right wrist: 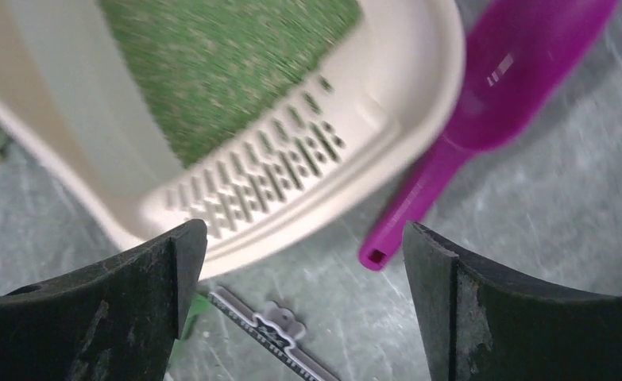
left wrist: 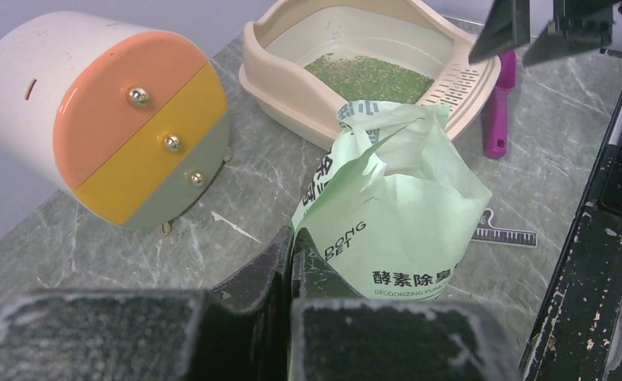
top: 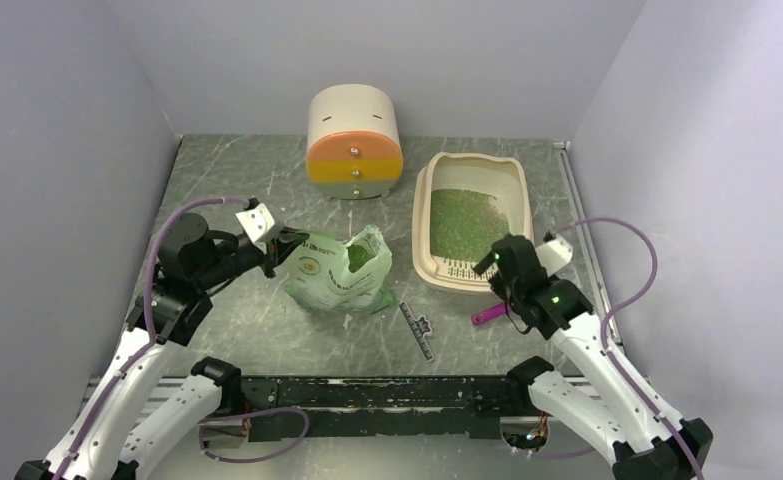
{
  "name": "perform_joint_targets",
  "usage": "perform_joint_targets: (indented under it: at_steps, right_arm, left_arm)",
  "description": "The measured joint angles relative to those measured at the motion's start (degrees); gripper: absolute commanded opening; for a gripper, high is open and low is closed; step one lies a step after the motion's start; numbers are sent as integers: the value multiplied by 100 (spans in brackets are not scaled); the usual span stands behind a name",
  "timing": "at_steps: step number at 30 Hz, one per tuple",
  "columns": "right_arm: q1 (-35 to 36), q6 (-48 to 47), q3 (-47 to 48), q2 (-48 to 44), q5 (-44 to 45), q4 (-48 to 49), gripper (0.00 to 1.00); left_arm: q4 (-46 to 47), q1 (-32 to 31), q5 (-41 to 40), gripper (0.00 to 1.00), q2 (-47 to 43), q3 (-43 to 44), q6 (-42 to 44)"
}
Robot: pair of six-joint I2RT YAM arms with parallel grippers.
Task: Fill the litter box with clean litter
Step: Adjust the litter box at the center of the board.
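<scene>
The beige litter box (top: 423, 228) stands at the back right, with a layer of green clean litter (top: 467, 222) inside. A green printed bag (top: 342, 270) stands open at mid-table. My left gripper (top: 285, 243) is shut on the bag's left edge, and its jaws (left wrist: 291, 246) pinch the film. My right gripper (top: 489, 265) hovers open over the box's slotted near end. Nothing sits between its fingers (right wrist: 303, 254). The magenta scoop (right wrist: 498, 87) lies on the table below, beside the box rim (right wrist: 419, 79). Litter (right wrist: 228, 55) shows blurred.
A round beige-and-orange drawer unit (top: 354, 140) stands at the back, left of the box. A black ruler-like strip (top: 418, 331) lies near the front, right of the bag. Purple walls close in three sides. A black rail (top: 367, 392) runs along the near edge.
</scene>
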Motion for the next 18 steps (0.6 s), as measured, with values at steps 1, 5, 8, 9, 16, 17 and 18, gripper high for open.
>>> perform_joint_targets:
  at_steps: [1, 5, 8, 9, 16, 17, 18]
  right_arm:
    - [0, 225, -175, -72, -35, -127, 92]
    - [0, 966, -682, -219, -177, -424, 81]
    - [0, 1290, -997, -278, -223, -415, 72]
    - [0, 1344, -1084, -275, -229, -372, 67]
    - [4, 1622, -1394, 424, -337, 59, 60]
    - [7, 1659, -1464, 538, -337, 140, 60]
    - [4, 1696, -1543, 605, -339, 210, 62]
  left_arm:
    - [-2, 0, -4, 5, -9, -2, 0]
    - [-4, 0, -26, 5, -15, -7, 0]
    - [-4, 0, -31, 5, -20, -7, 0]
    - [-4, 0, -37, 5, -26, -7, -2]
    - [-4, 0, -44, 5, -46, -26, -2]
    - [-4, 0, -44, 5, -46, -26, -2]
    - [-4, 0, -44, 5, -46, -26, -2]
